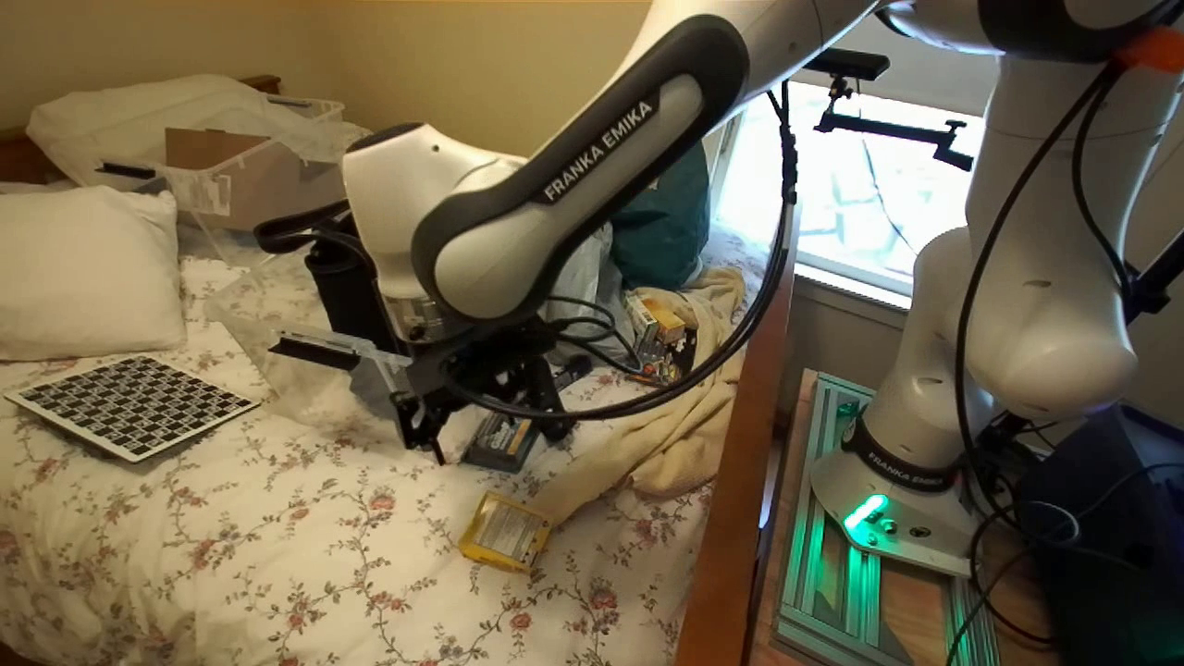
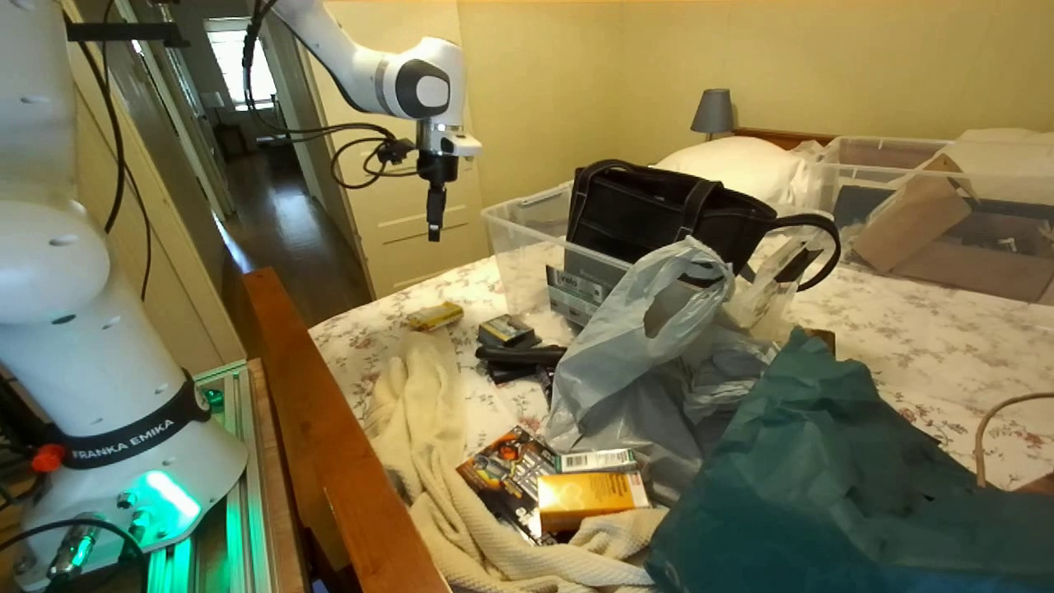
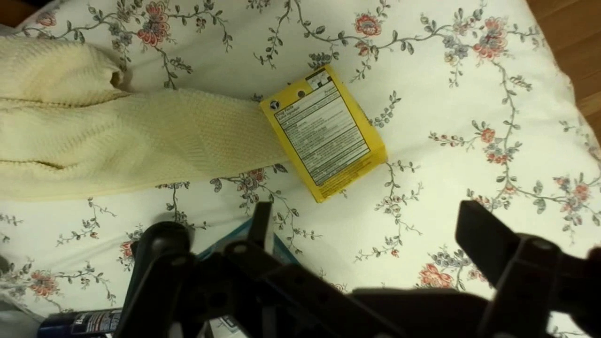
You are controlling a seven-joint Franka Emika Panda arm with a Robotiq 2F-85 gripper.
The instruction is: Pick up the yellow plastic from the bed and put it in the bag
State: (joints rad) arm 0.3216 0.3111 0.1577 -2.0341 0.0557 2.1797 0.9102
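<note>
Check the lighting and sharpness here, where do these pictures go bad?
In an exterior view, the window is washed nearly white; in an exterior view, the hallway floor catches glare; in both exterior views, the green light burns almost white at its core; in the wrist view, the gripper is a dark silhouette, and the yellow box has small text too fuzzy to read.

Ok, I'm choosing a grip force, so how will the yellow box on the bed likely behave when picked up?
The yellow box probably holds its shape under a light grip, given its straight edges and flat printed face. It seems unlikely to roll, lying with a broad face up. The cream cloth reaches its edge, so that might drag along.
</note>
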